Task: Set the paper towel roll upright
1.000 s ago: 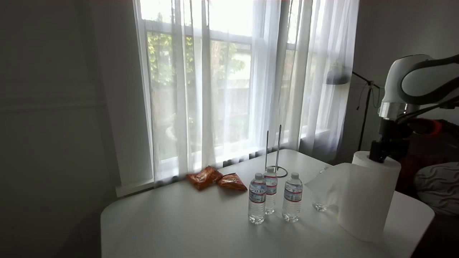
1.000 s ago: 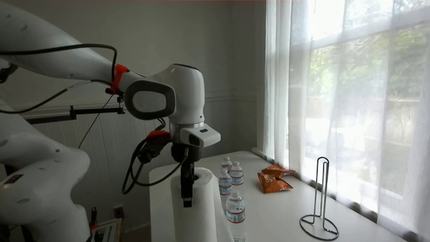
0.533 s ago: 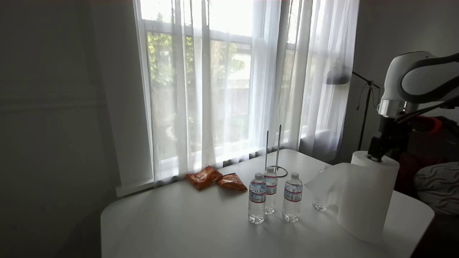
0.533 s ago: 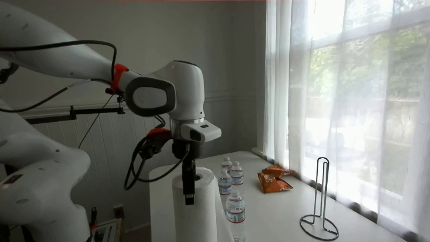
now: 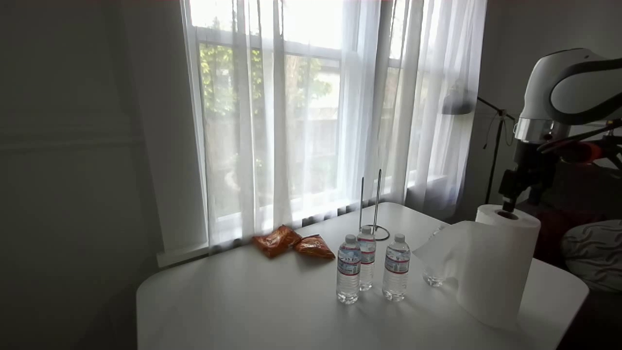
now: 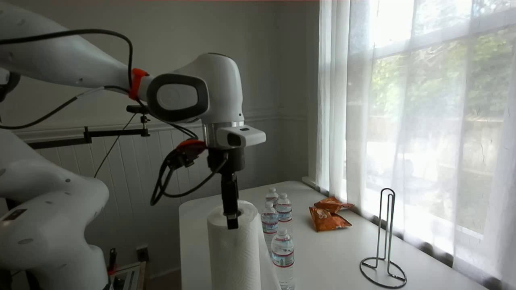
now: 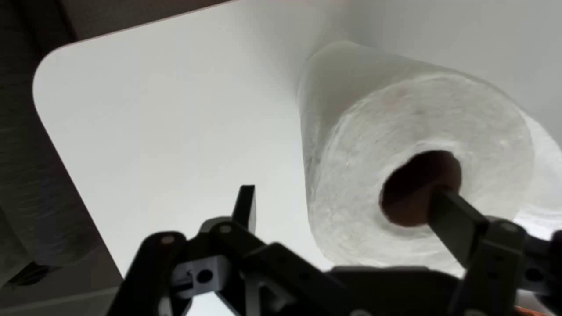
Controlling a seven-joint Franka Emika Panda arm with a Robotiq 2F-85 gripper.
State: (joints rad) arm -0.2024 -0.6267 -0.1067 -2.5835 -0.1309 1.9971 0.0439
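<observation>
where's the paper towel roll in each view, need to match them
In an exterior view: paper towel roll at lower right.
In an exterior view: paper towel roll at bottom, just left of centre.
Wrist view: paper towel roll right of centre, seen from above.
Shared landmark: white table.

Wears white shells (image 6: 223,88), a dark-grey ring (image 6: 203,96), a red band (image 6: 137,83) at its ten o'clock, black cables (image 6: 86,31) and a black gripper (image 7: 344,191).
</observation>
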